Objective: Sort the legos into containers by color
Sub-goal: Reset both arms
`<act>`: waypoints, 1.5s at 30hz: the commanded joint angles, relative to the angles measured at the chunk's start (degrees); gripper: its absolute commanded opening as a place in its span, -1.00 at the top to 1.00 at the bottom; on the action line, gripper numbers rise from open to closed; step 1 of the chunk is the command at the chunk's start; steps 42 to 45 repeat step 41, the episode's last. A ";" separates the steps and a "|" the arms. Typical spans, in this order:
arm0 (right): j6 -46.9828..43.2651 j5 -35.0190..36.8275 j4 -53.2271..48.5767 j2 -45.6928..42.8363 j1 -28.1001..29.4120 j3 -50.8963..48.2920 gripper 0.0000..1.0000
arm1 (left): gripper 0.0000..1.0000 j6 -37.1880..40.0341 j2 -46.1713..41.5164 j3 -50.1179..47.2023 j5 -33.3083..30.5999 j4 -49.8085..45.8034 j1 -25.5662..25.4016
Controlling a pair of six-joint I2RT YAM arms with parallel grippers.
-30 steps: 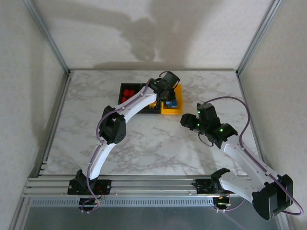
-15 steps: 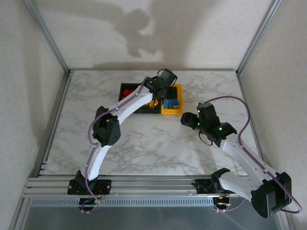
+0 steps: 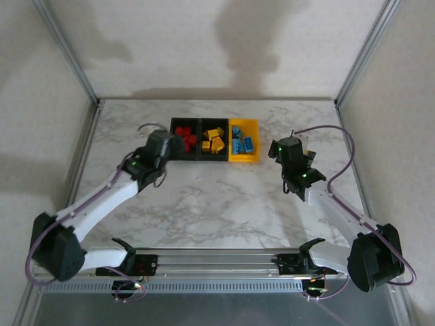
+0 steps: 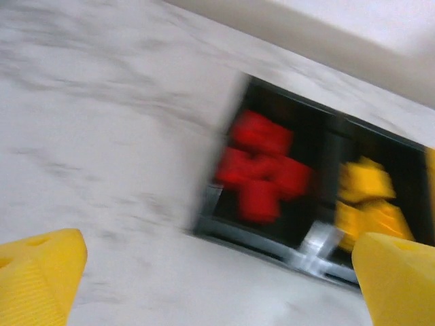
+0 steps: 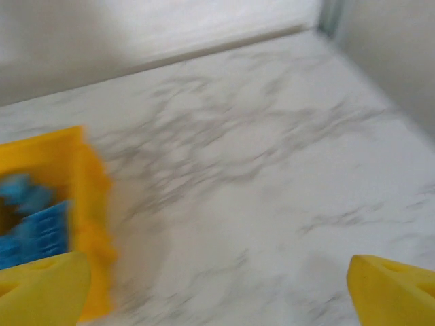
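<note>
Three containers point(image 3: 198, 157) sat in a row at the far middle of the marble tabletop point(image 3: 224, 200) — red legos point(image 3: 182, 138) in the left black one, yellow legos point(image 3: 215, 140) in the middle black one, blue legos point(image 3: 243, 143) in the bright yellow one. The left end effector point(image 3: 166, 143) hung just beside the red-filled bin, its fingers point(image 4: 37, 275) spread wide and empty. The right end effector point(image 3: 291, 145) stood near the yellow bin's right side — released too, gripping nothing.
</note>
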 commanded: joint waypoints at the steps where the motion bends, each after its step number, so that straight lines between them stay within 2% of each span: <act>1: -11.84 18.09 17.29 3.51 -1.11 -5.39 -0.98 | -0.99 7.26 -8.77 -11.65 -14.53 13.38 2.74; 3: -11.52 18.53 22.79 5.03 -3.37 -8.34 -0.97 | -0.99 13.57 -13.28 -19.10 -14.48 22.75 6.12; 5: -11.14 18.20 28.90 6.73 -5.34 -11.84 -0.98 | -0.99 16.06 -14.01 -25.46 -14.30 31.95 10.45; 7: -12.16 17.21 37.21 8.78 -6.72 -15.65 -0.97 | -0.99 15.50 -10.45 -29.91 -11.88 40.77 15.83; 9: -17.99 13.84 52.16 10.67 -6.98 -21.34 -0.97 | -0.99 14.37 -5.59 -32.48 -8.01 49.31 19.20; 10: -20.89 11.67 60.65 12.07 -7.02 -24.24 -0.98 | -0.99 15.02 -2.43 -33.96 -7.49 55.65 19.98; 12: -23.40 10.50 69.39 14.93 -7.30 -26.57 -0.98 | -0.99 18.76 4.56 -36.09 -7.68 67.17 20.11; 14: -23.15 9.99 71.36 16.81 -7.70 -25.84 -0.98 | -0.99 17.56 8.98 -35.37 -10.32 72.06 20.10; 16: -24.21 8.56 74.82 19.41 -8.42 -25.20 -0.98 | -0.99 19.19 11.80 -37.32 -8.00 80.82 20.37; 17: -26.15 6.26 80.05 22.09 -9.19 -25.63 -0.97 | -0.99 20.08 14.23 -38.97 -5.15 86.80 21.00; 18: -26.82 5.95 79.58 23.27 -9.43 -24.96 -0.97 | -0.99 20.74 14.40 -38.44 -2.59 85.06 21.25; 19: -24.24 4.61 74.46 21.89 -9.82 -24.29 -0.97 | -0.99 21.16 14.45 -37.21 0.41 82.29 21.33; 21: -21.69 -6.33 73.17 19.01 -13.73 -26.35 -0.97 | -0.99 25.03 17.97 -37.44 10.20 86.38 21.33; 22: -19.94 -12.89 71.62 17.72 -16.57 -26.75 -0.97 | -0.99 27.23 21.91 -38.50 10.89 94.49 21.05; 23: -17.98 -21.66 72.20 17.32 -20.17 -28.49 -0.97 | -0.99 25.09 19.29 -38.00 8.68 87.88 21.06; 24: -17.32 -27.35 80.16 20.21 -23.07 -30.90 -0.98 | -0.99 24.08 19.41 -38.43 6.91 89.76 21.32; 25: -17.61 -26.77 82.12 21.29 -22.93 -31.82 -0.98 | -0.99 25.16 21.12 -38.88 6.13 93.59 20.96; 26: -16.95 -26.48 74.51 19.13 -22.69 -29.88 -0.98 | -0.99 24.28 19.52 -37.94 6.19 87.94 20.86; 27: -17.96 -25.89 77.98 20.10 -22.22 -30.38 -0.98 | -0.99 24.79 20.10 -38.43 5.78 90.83 20.71; 30: -18.97 -22.27 79.34 20.33 -20.32 -31.04 -0.98 | -0.99 25.10 20.16 -38.11 4.81 90.17 20.12; 34: -18.54 -22.81 77.72 20.02 -20.56 -30.60 -0.98 | -0.99 25.06 20.02 -38.01 4.81 89.59 20.11; 36: -17.73 -26.47 75.23 19.79 -22.22 -29.58 -0.98 | -0.99 25.08 20.17 -38.00 4.78 89.68 20.10; 45: -17.83 -26.53 76.05 19.80 -22.34 -29.98 -0.97 | -0.99 25.05 20.05 -38.00 4.82 89.48 20.11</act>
